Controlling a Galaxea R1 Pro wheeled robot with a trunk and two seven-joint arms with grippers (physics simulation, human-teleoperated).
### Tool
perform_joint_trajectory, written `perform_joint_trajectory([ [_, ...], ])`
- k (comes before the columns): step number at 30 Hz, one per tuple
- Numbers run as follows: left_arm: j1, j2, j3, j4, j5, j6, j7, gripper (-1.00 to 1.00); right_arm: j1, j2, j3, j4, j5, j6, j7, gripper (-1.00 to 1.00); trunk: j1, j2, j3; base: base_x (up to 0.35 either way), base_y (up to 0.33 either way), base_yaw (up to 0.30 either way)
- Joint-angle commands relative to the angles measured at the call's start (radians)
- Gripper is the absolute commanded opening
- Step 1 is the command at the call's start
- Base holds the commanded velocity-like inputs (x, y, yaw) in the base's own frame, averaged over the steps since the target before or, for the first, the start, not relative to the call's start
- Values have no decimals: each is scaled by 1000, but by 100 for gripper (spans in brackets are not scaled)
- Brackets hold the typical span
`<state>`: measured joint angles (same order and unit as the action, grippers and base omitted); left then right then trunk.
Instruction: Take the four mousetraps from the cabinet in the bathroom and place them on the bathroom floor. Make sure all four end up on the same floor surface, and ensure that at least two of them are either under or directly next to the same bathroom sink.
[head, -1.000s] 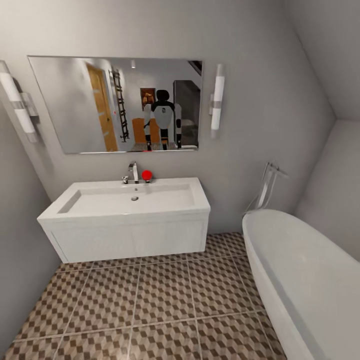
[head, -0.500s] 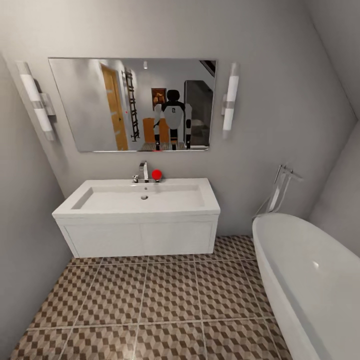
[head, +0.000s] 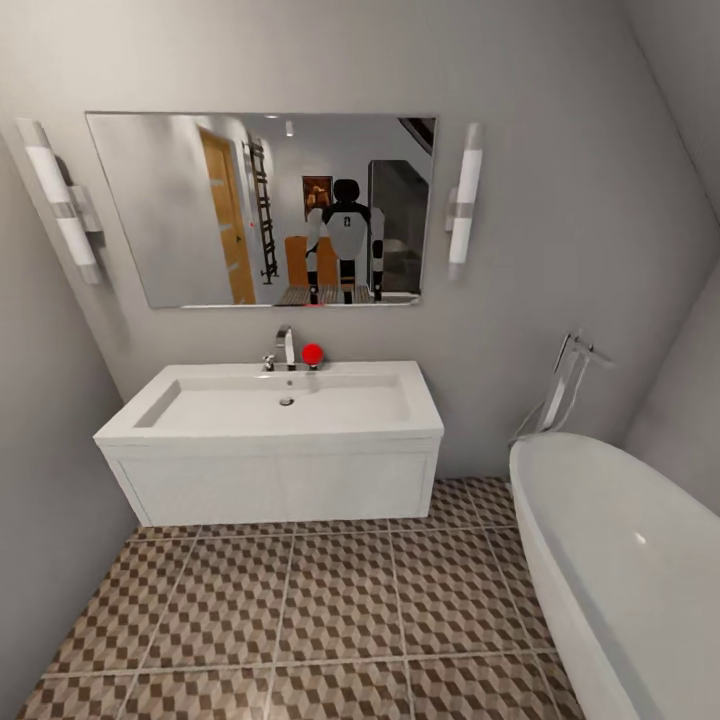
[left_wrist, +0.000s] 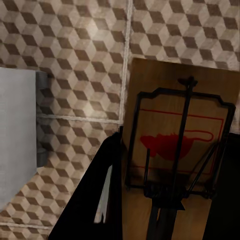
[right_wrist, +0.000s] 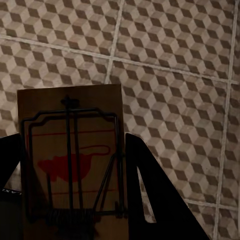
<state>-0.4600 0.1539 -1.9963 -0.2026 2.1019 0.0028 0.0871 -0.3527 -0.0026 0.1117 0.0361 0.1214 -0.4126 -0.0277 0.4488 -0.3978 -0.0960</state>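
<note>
Facing the bathroom sink a little more squarely than before, each claw pinches a mousetrap above the bathroom floor, ready to place.

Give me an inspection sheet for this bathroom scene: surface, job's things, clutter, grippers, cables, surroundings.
Surface: bathroom floor, cube-pattern tiles, no traps lying on it in the head view.
Job's things: one mousetrap between the left fingers, a second mousetrap between the right fingers, both above the tiles; bathroom sink on its white vanity straight ahead.
Clutter: red round object beside the tap.
Grippers: left gripper and right gripper each closed on a trap.
Cables: nothing seen.
Surroundings: mirror, two wall lights, bathtub to the right.
</note>
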Motion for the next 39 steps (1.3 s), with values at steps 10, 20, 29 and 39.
perform_joint_trajectory([
  [10, -2, -8, -3, -12, 1, 0, 6, -100, -2, 2, 5, 0, -7, -3, -3, -100, 1, -2, -2, 271, 0, 0],
  [20, -35, -31, 62, 50, 1, 23, 9, -100, -58, 106, 8, -112, -7, 523, -174, -100, 1, -2, -2, 0, 0, 0],
  [29, -204, -54, 103, 121, 1, 256, 11, -100, -168, 127, 8, -138, -13, 587, -218, -100, 1, -2, -2, 0, 0, 0],
  [39, -258, -62, 101, 108, -1, 272, 4, -100, -192, 119, 9, -136, -2, 638, -223, -100, 1, -2, -2, 0, 0, 0],
])
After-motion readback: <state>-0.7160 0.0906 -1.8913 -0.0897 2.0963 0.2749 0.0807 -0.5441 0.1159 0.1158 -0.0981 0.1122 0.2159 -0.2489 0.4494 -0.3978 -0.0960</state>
